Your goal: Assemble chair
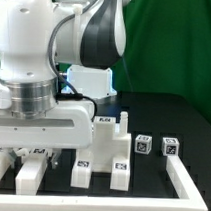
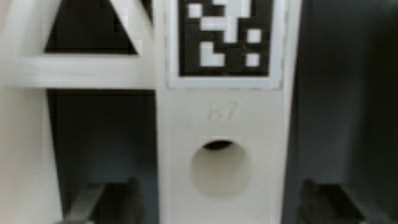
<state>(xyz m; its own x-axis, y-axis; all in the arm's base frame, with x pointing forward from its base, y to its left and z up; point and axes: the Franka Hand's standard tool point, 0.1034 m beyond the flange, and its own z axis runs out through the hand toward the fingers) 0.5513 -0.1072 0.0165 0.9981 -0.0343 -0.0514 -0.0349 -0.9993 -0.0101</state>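
In the wrist view a white chair piece (image 2: 222, 110) fills the middle, with a square tag (image 2: 230, 38) at one end and an oval hole (image 2: 217, 165). A crossbar (image 2: 80, 70) joins it on one side. My gripper (image 2: 217, 208) straddles this piece, with a dark finger (image 2: 98, 200) on each side and a narrow gap to each, so it is open. In the exterior view the gripper (image 1: 36, 156) hangs low at the left over a white piece (image 1: 30, 173). An upright tagged chair part (image 1: 112, 142) stands in the middle.
Two small tagged white blocks (image 1: 141, 145) (image 1: 170, 147) stand at the exterior view's right. Two more tagged pieces (image 1: 82, 172) (image 1: 120, 173) lie in front of the upright part. A white raised rim (image 1: 185, 176) borders the black table at the right and front.
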